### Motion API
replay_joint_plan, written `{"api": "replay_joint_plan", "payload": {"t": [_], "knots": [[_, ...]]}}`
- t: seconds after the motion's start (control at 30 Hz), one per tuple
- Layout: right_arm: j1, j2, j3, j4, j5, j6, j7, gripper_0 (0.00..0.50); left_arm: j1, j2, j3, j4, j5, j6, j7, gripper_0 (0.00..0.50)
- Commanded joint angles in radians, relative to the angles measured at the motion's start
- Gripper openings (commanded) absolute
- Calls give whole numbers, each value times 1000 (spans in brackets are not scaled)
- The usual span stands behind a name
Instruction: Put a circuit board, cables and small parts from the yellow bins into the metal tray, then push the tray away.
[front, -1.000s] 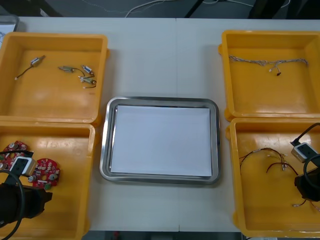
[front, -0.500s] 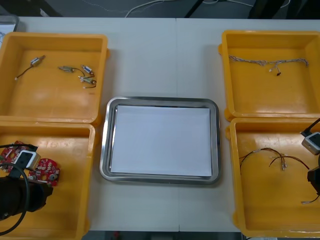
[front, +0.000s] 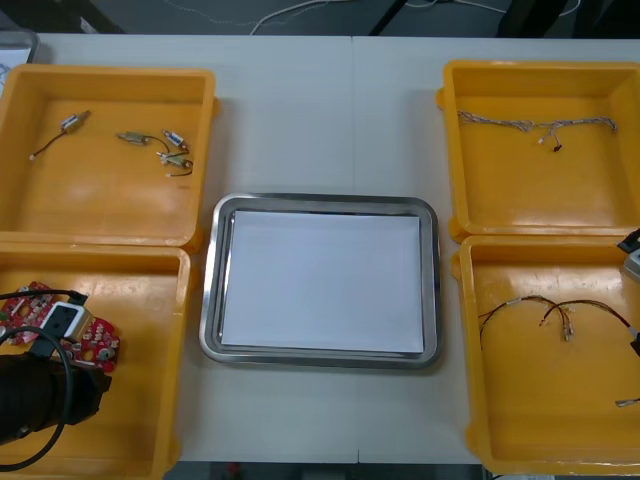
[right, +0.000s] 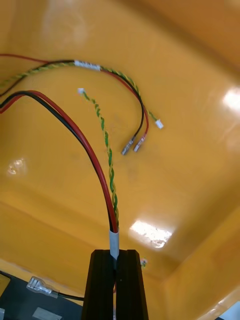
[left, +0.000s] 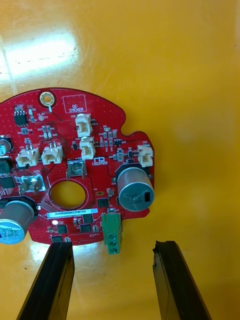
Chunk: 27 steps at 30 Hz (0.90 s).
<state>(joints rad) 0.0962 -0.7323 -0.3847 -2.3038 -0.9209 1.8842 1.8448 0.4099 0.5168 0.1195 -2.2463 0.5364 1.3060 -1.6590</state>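
Observation:
A round red circuit board (left: 80, 165) lies flat on the bin floor just ahead of my left gripper (left: 112, 247), which is open, with the board's green connector between the fingertips. In the front view that gripper (front: 90, 380) hovers in the near-left yellow bin (front: 140, 300) over two red boards (front: 98, 340). My right gripper (right: 116, 260) is shut on a red, black, green and yellow cable (right: 102, 170) at its white sleeve. That cable (front: 560, 312) trails across the near-right bin (front: 520, 400) toward the right arm (front: 634, 340) at the table's edge.
The metal tray (front: 432, 290), white inside, sits between the bins. Several small metal parts (front: 165, 150) lie in the far-left bin. A twisted blue and white cable (front: 535, 125) stretches across the far-right bin. Bare table lies beyond the tray.
My left arm has crept forward over the red boards. The right arm has drawn back to the right edge, and the red, black, green and yellow cable has shifted right with it.

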Motion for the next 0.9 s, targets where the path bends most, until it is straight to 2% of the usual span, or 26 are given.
{"api": "replay_joint_plan", "payload": {"t": [0.03,0.53,0.77,0.83,0.9], "knots": [[-69,16,-31,-59,-18,35,25,0,-25,-7,-23,-19,-26,7,65,461],[-210,14,30,-175,-16,36,33,0,-49,-7,-57,10,-62,-14,87,429],[-246,4,46,-175,-33,36,21,0,-56,-9,-63,34,-72,-34,84,324],[-257,-1,52,-175,-36,36,14,0,-56,-7,-63,36,-75,-34,84,275],[-271,-3,63,-174,-36,36,7,0,-54,-9,-63,36,-76,-34,84,204]]}}
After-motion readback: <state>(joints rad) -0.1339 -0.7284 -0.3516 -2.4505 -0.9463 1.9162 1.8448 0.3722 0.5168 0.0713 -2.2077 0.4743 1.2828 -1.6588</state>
